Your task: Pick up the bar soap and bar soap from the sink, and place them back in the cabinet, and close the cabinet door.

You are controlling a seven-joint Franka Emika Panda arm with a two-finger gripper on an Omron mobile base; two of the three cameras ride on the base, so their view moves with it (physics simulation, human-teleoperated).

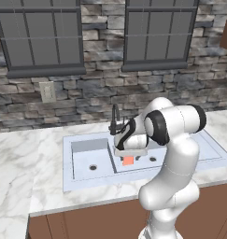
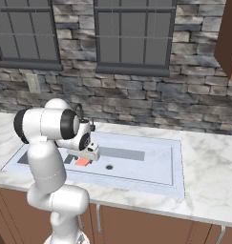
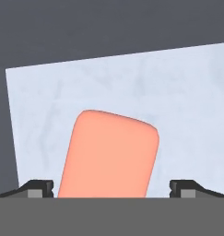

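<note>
The hand (image 3: 111, 188) is positioned low inside the sink (image 1: 82, 184), directly above the orange bar soap (image 3: 109, 156), with its fingers (image 3: 38, 188) spread wide and nothing gripped between them. In the hand view the soap lies flat on the pale basin floor, straight ahead of the hand and between the two fingertips, with clear space on either side; no contact is visible. The soap's long axis runs roughly away from the hand, tilted slightly toward the left fingertip at the near end, so the fingers stand across its short width. This is the relation the next move depends on: a straight advance along the hand's own axis should bring the fingers down along the two long sides. The remaining gap cannot be judged reliably. From the base views the orange soap (image 1: 128, 160) rests on the floor of the basin on the far side from the faucet (image 1: 114, 119), just below the hand (image 1: 129, 153). The tan-brown soap cannot be located. Judged progress: first pick not yet completed; cabinet steps outstanding.
</note>
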